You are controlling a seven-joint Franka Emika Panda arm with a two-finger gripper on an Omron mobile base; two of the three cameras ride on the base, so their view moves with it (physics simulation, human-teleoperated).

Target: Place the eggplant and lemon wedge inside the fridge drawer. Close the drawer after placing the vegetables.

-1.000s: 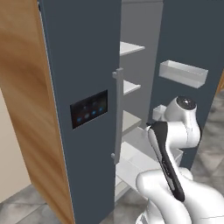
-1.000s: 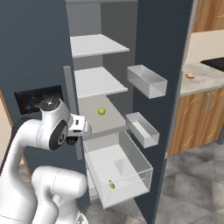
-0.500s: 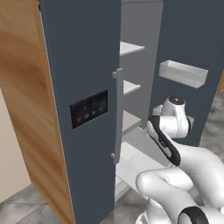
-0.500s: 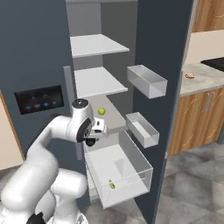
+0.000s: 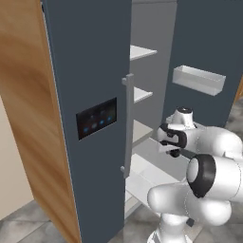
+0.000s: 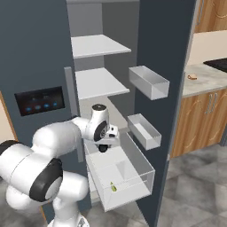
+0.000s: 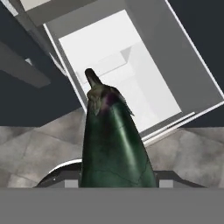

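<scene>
Now the dark, glossy, tapering eggplant (image 7: 113,144) with its short stem sits clamped in the pincer (image 6: 103,147), its stem end pointing away from the hand toward the wide white boxy fridge drawer (image 6: 133,193) that stands pulled out below. From the hand's own camera the vegetable rises between where the finger tips would be and hides them, so the hold reads as jaws closed on its thick end rather than fully together. Seen from the right of the base, the pincer hangs just above the drawer's rear part, near the fridge body, with the white arm (image 6: 62,135) bent in from the left; that height looks chosen to carry the load over the drawer's rim before lowering it. Down in the drawer, near its front wall, lies a tiny yellow-green sliver, the lemon wedge (image 6: 113,188), so by the look of things one of the two foods is already in place and the eggplant is the one outstanding. Beside the drawer, the open door carries two shallow translucent grey-white bins (image 6: 150,82), close enough that a sideways swing could clip the lower one. I judge the next move to be a short descent and release, and the drawer stays open until then.
</scene>
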